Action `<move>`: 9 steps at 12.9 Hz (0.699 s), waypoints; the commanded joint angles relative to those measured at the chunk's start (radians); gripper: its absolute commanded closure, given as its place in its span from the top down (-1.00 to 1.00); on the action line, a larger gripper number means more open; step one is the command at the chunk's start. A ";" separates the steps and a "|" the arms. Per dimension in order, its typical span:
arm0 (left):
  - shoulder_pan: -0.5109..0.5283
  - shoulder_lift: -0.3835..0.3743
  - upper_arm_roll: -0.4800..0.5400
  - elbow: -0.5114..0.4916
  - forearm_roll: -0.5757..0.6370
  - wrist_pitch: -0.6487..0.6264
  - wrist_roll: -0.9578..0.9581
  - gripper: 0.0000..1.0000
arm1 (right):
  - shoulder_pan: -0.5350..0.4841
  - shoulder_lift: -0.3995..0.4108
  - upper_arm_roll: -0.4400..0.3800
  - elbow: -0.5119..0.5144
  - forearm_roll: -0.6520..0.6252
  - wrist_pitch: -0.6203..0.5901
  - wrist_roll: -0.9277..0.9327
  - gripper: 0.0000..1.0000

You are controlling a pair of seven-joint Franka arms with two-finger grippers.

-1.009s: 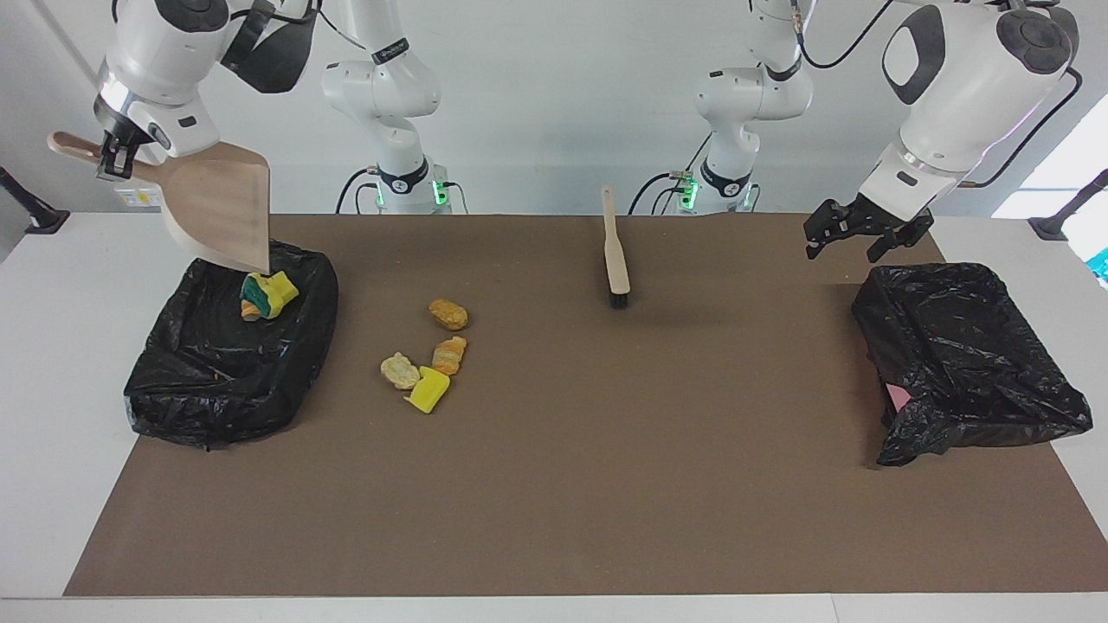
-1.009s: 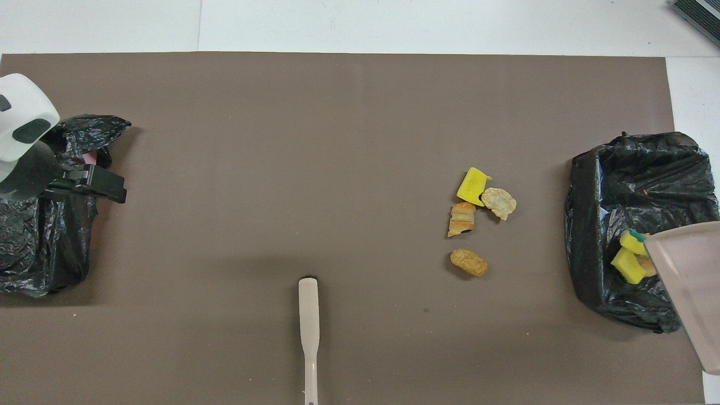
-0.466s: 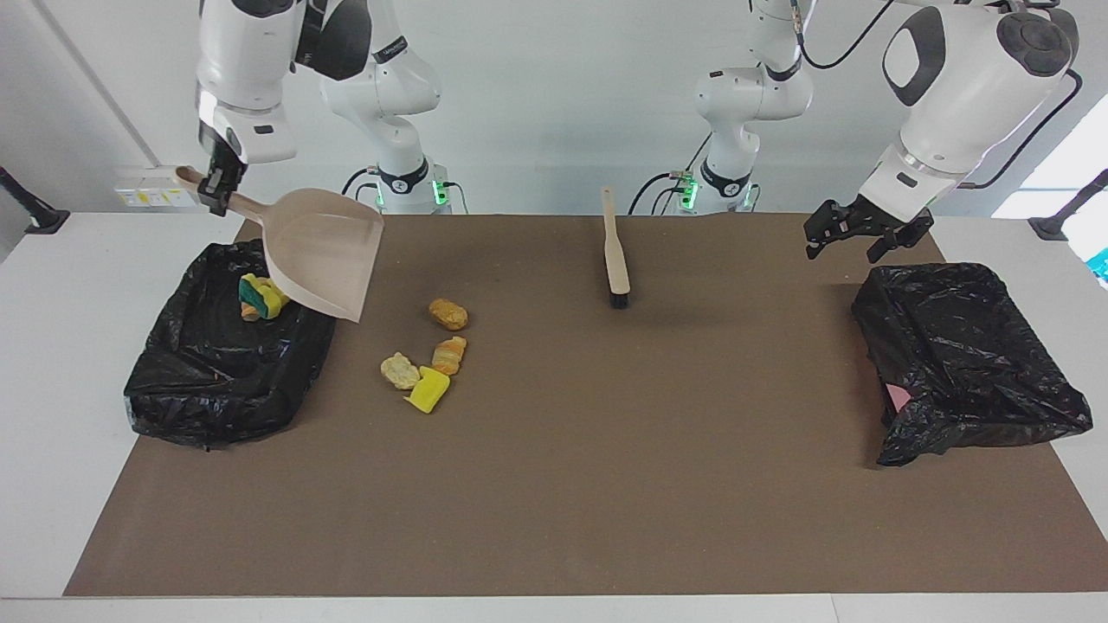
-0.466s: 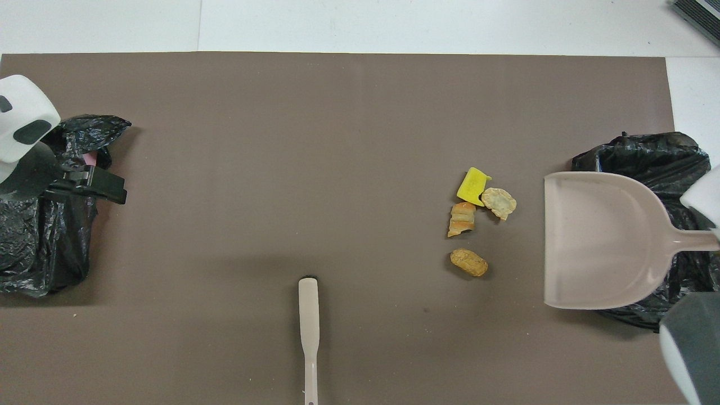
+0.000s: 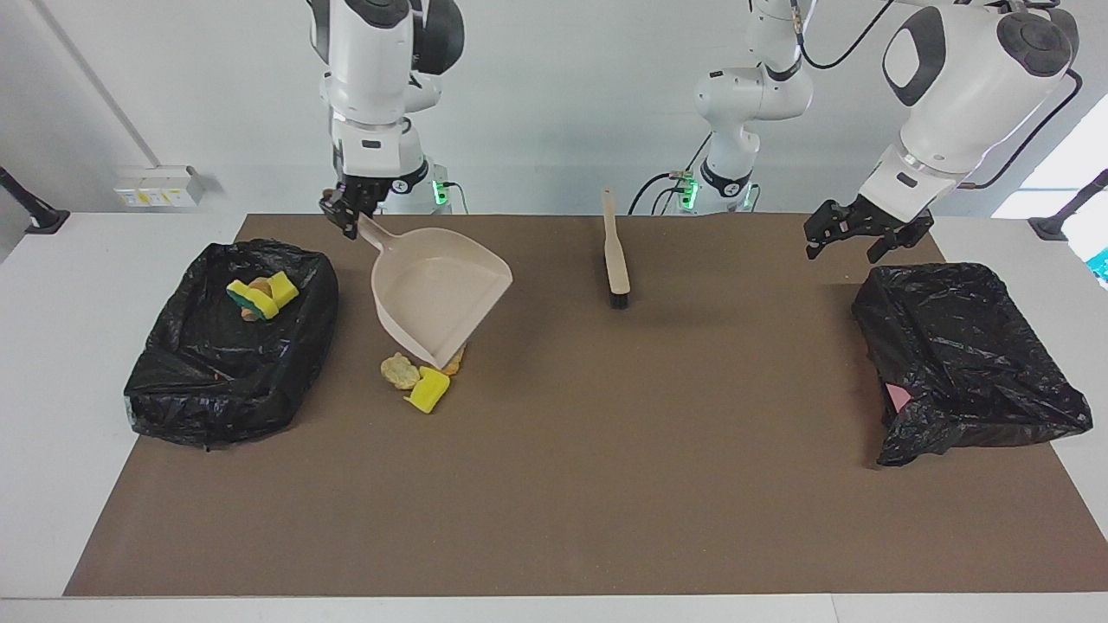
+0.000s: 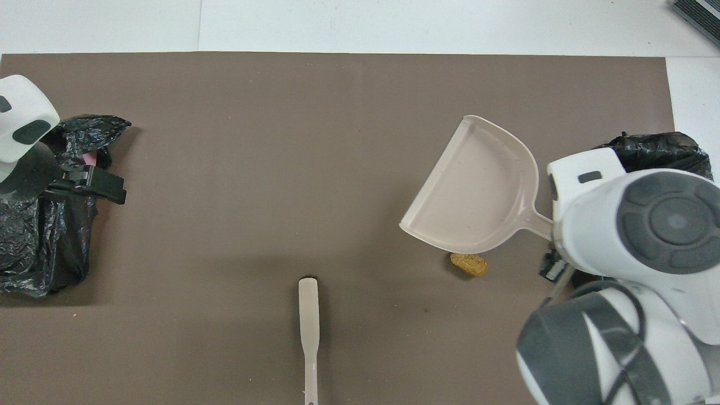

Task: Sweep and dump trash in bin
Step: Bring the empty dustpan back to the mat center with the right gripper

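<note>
My right gripper (image 5: 349,210) is shut on the handle of the beige dustpan (image 5: 437,294), which hangs tilted over the loose trash on the brown mat. Under its lip lie a pale lump (image 5: 398,372), a yellow wedge (image 5: 428,391) and an orange lump (image 5: 456,356), half covered. In the overhead view the dustpan (image 6: 478,188) hides those; only a tan lump (image 6: 469,264) shows. More trash (image 5: 260,297) lies in the black-bagged bin (image 5: 173,381) at the right arm's end. My left gripper (image 5: 853,235) waits open in the air.
The brush (image 5: 616,255) lies on the mat near the robots, midway between the arms, also seen as brush (image 6: 308,326). A second black-bagged bin (image 5: 961,363) sits at the left arm's end, under the left gripper (image 6: 90,185). White table borders the mat (image 5: 606,484).
The right arm has swung the dustpan away from over the bin toward the table's middle, turning it from steeply tipped to nearly level over the loose trash. The left arm has not moved.
</note>
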 commanded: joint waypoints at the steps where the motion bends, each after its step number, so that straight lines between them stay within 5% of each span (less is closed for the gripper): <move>1: 0.014 -0.014 -0.007 -0.012 0.015 -0.007 0.014 1.00 | 0.086 0.175 0.000 0.143 0.071 0.012 0.413 -1.00; 4: 0.012 -0.014 -0.007 -0.012 0.015 -0.004 0.014 1.00 | 0.151 0.332 0.000 0.269 0.157 0.061 0.834 -1.00; 9: 0.005 -0.015 -0.009 -0.014 0.015 -0.004 0.014 1.00 | 0.258 0.538 0.000 0.429 0.189 0.219 1.094 -1.00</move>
